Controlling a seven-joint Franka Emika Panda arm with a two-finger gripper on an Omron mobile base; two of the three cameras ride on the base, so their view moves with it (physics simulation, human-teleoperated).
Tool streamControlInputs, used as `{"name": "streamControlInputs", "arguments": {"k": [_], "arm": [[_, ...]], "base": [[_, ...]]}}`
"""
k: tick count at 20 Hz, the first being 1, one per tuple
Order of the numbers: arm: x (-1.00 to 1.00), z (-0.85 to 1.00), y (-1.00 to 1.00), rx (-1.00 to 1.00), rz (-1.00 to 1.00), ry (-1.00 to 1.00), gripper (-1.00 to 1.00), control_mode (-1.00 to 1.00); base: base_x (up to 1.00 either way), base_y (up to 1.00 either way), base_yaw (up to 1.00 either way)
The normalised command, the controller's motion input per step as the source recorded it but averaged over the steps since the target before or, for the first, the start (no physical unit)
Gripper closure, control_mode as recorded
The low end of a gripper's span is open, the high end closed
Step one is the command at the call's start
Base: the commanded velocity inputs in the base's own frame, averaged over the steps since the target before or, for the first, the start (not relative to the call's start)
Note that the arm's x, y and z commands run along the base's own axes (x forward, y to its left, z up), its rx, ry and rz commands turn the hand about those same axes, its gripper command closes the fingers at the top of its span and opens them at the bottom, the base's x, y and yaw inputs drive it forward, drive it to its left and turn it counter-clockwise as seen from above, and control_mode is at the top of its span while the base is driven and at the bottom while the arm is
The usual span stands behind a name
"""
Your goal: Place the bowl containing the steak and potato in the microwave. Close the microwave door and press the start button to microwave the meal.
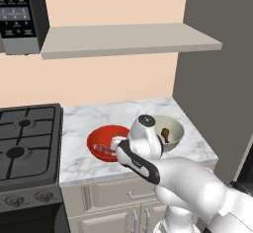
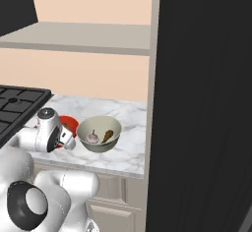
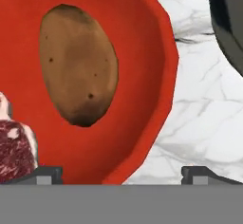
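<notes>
Marble worktop (image 1: 89,123) beside the stove carries the red bowl (image 1: 106,139) near its front edge, holding potato (image 3: 78,64) and steak (image 3: 16,152), with the wide-open tool (image 3: 121,173) straddling its rim directly above.

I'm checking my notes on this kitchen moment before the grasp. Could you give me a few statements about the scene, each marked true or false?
1. The red bowl sits on the marble counter beside the stove. True.
2. The potato and the steak lie in the grey-green bowl. False: both lie in the red bowl.
3. The gripper is open, one of its fingers inside the red bowl's rim and the other outside it. True.
4. The red bowl is already in the microwave. False: it is on the counter; the microwave hangs above the stove.
5. The grey-green bowl is empty. False: it holds small pale and brown bits.
</notes>
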Motion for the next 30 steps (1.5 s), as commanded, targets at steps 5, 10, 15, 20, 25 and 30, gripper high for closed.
{"name": "streamControlInputs", "arguments": {"k": [5, 10, 15, 20, 25, 30], "arm": [[0.17, -0.39, 0.07, 0.00, 0.00, 0.00, -1.00, -1.00], [0.13, -0.27, 0.09, 0.00, 0.00, 0.00, 1.00, -1.00], [0.00, 0.00, 0.00, 0.00, 0.00, 0.00, 1.00, -1.00], [0.00, 0.24, -0.20, 0.06, -0.03, 0.00, 1.00, -1.00], [-0.28, 0.60, -0.46, 0.15, -0.08, -0.08, 1.00, -1.00], [-0.74, 0.73, -0.58, 0.09, -0.10, -0.01, 1.00, -1.00]], "base": [[0.00, 0.00, 0.00], [0.00, 0.00, 0.00], [0.00, 0.00, 0.00], [0.00, 0.00, 0.00], [0.00, 0.00, 0.00], [0.00, 0.00, 0.00]]}}
